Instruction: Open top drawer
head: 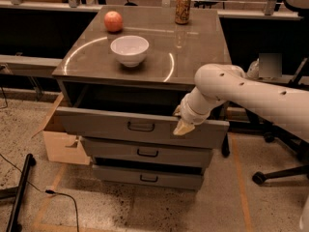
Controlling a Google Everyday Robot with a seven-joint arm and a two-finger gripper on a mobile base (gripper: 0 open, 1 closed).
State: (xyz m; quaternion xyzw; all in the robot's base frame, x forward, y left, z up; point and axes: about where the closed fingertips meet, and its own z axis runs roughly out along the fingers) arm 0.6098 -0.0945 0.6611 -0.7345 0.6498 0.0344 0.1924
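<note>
The smooth white arm (251,88), dotted with small dark holes, ends in a cream-tipped end effector (184,125) at the rim of the grey metal top drawer (96,122).
</note>
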